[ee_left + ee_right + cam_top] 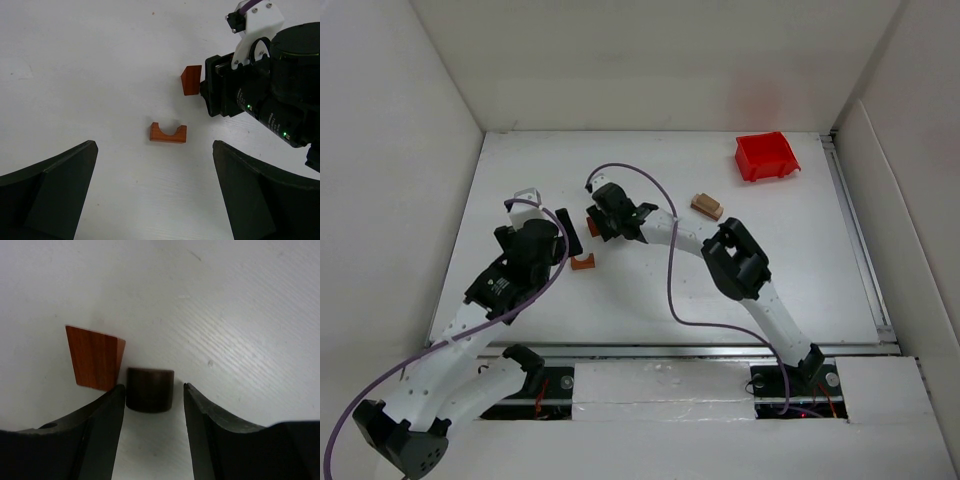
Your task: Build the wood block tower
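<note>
On the white table (pixel 800 270) the wood blocks of the tower are found lying scattered. A reddish-brown arch block (pixel 168 133) is seen near the middle of the left half of the table, its curved cut-out turned upward in the left wrist view. It is framed by the left gripper (pixel 154 150), whose jaws are spread wide, well clear of it on both sides, with nothing held. A little farther back, the right gripper (pixel 154 390) is lowered to the table over a dark rounded block (pixel 150 389), which is shadowed so that its colour cannot be told. The jaws are drawn partly together around this block. One finger (pixel 102 430) is shown just beside it or touching it, while a narrow gap is left at the other finger (pixel 212 432), so no firm grip is shown. A reddish-brown wedge-shaped block (pixel 96 357) is placed just beside the dark block, outside the jaws, and contact between the two cannot be judged. A tan block (pixel 707 206) is found well apart to the right, its exact shape being too small to tell. A red plastic bin (pixel 766 156) is set at the far right of the table.
</note>
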{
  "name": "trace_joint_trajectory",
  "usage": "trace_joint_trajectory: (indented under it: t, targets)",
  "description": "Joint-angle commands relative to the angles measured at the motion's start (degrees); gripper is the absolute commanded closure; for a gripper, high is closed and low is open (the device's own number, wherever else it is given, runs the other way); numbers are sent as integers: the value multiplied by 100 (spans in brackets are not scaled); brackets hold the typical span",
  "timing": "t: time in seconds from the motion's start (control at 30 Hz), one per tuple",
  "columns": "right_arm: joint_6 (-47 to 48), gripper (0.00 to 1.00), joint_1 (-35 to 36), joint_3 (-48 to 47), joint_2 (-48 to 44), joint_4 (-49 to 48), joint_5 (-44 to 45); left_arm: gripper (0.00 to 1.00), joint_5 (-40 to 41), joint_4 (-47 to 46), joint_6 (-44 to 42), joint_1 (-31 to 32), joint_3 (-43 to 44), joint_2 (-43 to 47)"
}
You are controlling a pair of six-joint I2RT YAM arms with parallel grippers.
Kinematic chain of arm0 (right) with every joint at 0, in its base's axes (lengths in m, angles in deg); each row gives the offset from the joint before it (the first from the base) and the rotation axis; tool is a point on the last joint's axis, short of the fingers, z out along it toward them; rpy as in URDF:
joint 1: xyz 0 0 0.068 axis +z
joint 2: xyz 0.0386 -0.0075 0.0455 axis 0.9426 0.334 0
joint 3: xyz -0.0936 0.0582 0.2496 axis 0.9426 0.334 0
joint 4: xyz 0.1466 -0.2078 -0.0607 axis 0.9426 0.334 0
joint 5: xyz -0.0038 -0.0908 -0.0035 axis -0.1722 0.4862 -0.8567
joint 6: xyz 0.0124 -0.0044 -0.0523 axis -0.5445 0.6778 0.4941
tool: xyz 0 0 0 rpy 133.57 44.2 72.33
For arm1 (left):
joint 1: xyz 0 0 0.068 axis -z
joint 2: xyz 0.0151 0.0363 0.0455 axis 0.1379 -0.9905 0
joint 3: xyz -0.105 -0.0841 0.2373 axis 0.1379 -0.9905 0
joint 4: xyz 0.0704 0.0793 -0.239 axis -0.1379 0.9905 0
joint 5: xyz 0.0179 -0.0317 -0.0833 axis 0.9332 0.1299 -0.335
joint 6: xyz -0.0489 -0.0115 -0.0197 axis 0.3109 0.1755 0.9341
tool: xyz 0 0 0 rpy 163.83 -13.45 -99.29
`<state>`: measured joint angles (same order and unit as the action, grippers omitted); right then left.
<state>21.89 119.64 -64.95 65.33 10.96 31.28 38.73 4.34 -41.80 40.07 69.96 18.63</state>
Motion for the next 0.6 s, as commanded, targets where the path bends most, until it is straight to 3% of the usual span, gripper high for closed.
trace_joint_trajectory:
  t: [0.0,0.17,0.43,0.47,0.57]
  targets:
    - [86,45,-28,-471,187,517,-107,1,-26,-181,-96,-24,165,-12]
    - [148,50,-81,-454,170,571,-494,1,-27,-190,-114,-24,139,67]
    - [-10,81,-247,151,-146,317,-872,1,-18,-181,-96,-24,139,164]
    - [-2,89,-248,248,-303,203,-890,1,-18,-181,-88,-24,139,173]
    - [147,94,-248,845,-664,-322,-1039,1,-17,-181,-79,-24,139,181]
